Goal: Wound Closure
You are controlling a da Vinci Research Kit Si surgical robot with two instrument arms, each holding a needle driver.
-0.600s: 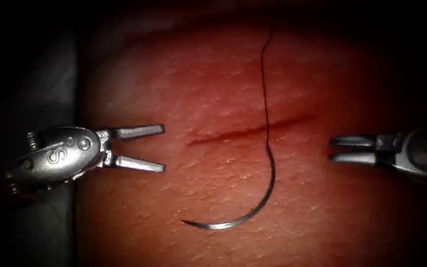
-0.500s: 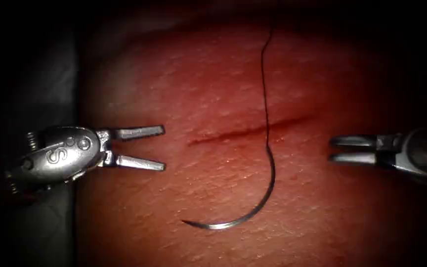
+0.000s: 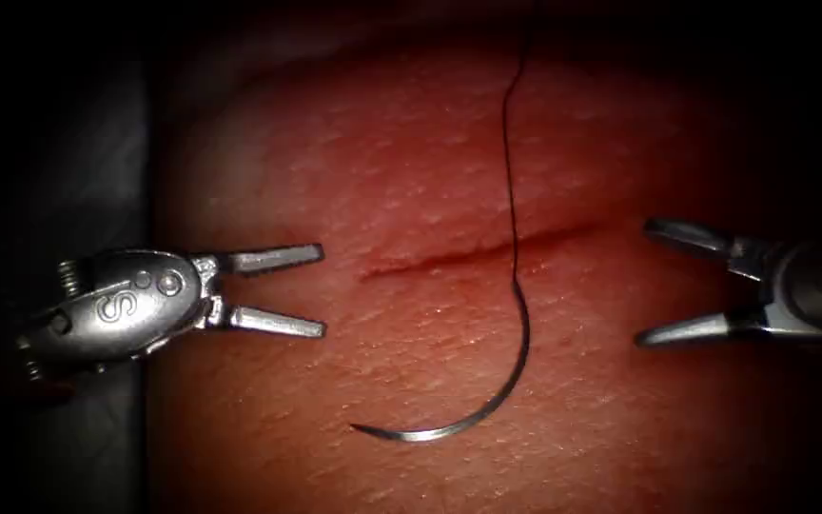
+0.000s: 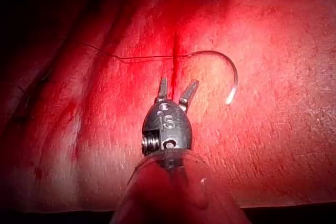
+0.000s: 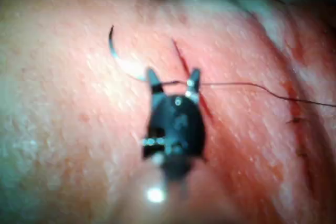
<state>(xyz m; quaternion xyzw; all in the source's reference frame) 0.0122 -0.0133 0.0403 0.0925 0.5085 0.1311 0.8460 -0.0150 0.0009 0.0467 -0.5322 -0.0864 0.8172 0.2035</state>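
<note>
While the thin curved steel needle (image 3: 487, 405) lies loose on the red tissue (image 3: 620, 428) below the cut (image 3: 478, 252), both my tools, left (image 3: 320, 291) and right (image 3: 647, 283), gape empty; I'd grasp mid-curve, squarely.

Light pools on the tissue (image 3: 430, 190) between the two grippers and fades to dark vignette behind each, with glare on the left gripper (image 3: 321, 291).
</note>
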